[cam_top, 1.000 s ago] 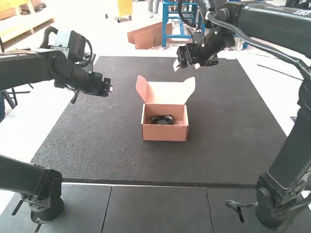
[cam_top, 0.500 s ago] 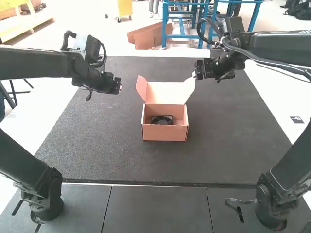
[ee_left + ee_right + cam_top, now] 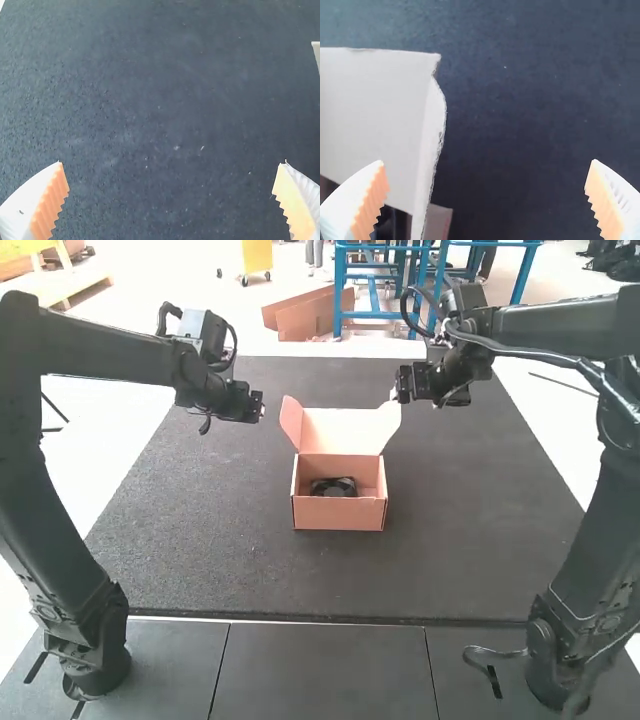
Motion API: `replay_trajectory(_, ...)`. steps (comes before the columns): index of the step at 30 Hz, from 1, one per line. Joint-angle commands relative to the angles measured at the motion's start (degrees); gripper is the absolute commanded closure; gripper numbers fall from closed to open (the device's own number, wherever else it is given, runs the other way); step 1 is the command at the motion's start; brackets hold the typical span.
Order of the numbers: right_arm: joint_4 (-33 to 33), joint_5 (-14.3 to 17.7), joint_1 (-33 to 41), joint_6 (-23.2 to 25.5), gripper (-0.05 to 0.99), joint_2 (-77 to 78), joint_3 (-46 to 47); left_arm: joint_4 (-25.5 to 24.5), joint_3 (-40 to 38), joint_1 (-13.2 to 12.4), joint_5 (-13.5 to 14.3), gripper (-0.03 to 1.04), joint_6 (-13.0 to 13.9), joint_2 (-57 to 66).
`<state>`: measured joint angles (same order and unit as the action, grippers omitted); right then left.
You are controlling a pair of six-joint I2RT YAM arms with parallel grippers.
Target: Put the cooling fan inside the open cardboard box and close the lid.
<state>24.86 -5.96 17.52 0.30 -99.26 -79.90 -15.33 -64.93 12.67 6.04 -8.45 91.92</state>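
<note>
Fan: The cooling fan point(image 3: 333, 486) is already down inside the cardboard box point(image 3: 338, 510). That part of my job looks done.
Box: It sits in the middle of the black mat point(image 3: 190, 510), and its top is open.
Lid: The lid point(image 3: 340, 432) stands up at the back of the box. A small left flap point(image 3: 290, 416) and right flap point(image 3: 391, 412) stick up at its two corners. The lid is not shut yet, so that is what I have left to do.
Right gripper: My right gripper point(image 3: 402, 386) is up high, just beside the right flap. Its two fingers are spread wide and nothing is between them. In the wrist view one finger sits very close to the flap. It may be just short of touching, but I can't tell for sure.
Left gripper: My left gripper point(image 3: 255, 407) hangs over the mat, near the left flap but a little apart from it. Its fingers are spread wide too, and it holds nothing.
What comes next: I think I have to tip the lid forward and down onto the box, then press it closed. If I push too hard, the light box could slide on the mat.
</note>
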Motion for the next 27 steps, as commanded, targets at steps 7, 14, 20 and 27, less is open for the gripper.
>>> replay_trajectory(7,1.42,-2.75,-0.2,1.99,0.04,-4.45,-7.38,1.09,-5.47,2.71,-0.33,0.04,-0.69,3.53)
replay_trajectory(14,1.86,-3.1,-0.2,1.99,0.08,-7.7,-9.66,1.71,-7.94,4.82,-0.42,0.04,-2.1,5.99)
replay_trajectory(20,3.35,-3.45,-0.2,1.81,0.14,-9.98,-11.95,1.71,-9.43,4.91,-0.42,0.04,-2.27,7.13)
replay_trajectory(27,3.26,-3.89,-0.2,1.81,0.33,-10.86,-13.09,1.71,-10.4,4.91,-0.42,0.04,-2.27,8.01)
